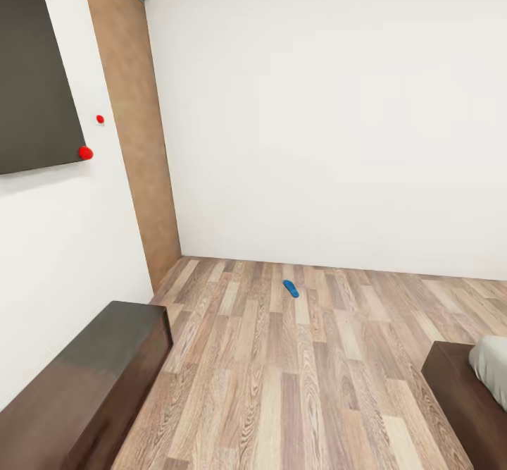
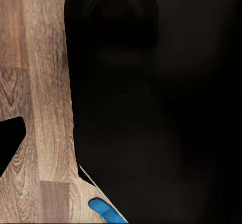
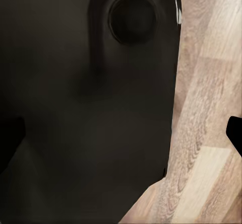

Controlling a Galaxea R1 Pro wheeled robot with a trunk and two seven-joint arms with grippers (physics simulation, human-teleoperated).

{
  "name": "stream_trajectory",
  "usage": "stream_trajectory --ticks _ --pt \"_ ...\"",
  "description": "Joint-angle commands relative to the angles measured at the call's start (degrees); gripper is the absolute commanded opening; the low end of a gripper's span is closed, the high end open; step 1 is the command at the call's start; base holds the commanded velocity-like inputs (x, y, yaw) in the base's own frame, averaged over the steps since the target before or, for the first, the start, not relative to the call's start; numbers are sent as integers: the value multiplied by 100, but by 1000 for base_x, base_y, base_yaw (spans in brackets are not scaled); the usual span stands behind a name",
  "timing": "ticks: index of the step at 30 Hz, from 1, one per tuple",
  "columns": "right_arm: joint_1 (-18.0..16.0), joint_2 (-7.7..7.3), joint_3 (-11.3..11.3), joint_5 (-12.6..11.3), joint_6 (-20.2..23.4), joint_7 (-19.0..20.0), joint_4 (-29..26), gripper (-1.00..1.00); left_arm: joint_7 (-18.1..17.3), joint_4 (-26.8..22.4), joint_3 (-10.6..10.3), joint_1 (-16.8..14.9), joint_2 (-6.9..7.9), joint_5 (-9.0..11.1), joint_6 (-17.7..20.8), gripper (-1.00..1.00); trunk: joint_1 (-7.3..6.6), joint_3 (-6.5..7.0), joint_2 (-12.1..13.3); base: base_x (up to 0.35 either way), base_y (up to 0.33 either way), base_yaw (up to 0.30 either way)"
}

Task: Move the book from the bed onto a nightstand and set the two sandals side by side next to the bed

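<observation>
One blue sandal (image 1: 291, 288) lies on the open plank floor (image 1: 282, 385) near the far wall, between the long dark cabinet (image 1: 84, 385) and the bed (image 1: 472, 392) corner. You cannot tell either hand's state.

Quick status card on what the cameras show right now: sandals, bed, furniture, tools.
sandal in head view: one blue sandal lying flat on the wood floor, near the far white wall, apart from the bed
blue item in left wrist view: a blue sandal end beside the dark robot body
bed: corner at lower right
long dark cabinet: against the left wall
door: tan, in the far left corner
book: not located
tools: state cannot be told
</observation>
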Motion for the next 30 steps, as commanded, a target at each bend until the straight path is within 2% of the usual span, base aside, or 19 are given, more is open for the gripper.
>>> stream_trajectory --ticks 1,25,30 --pt "-34 -9 -12 -3 9 -17 -9 100 -7 -33 -9 -1 -30 -18 0 100 0 -3 -2 0 0 0" --pt "-42 -9 -8 1 6 -18 -9 100 -6 -357 -9 -1 -26 -37 -26 100 0 -3 -2 0 0 0" --pt "-38 -12 -9 4 8 -18 -9 100 -1 -448 -9 -1 -26 -43 -65 100 0 -3 -2 134 0 0"
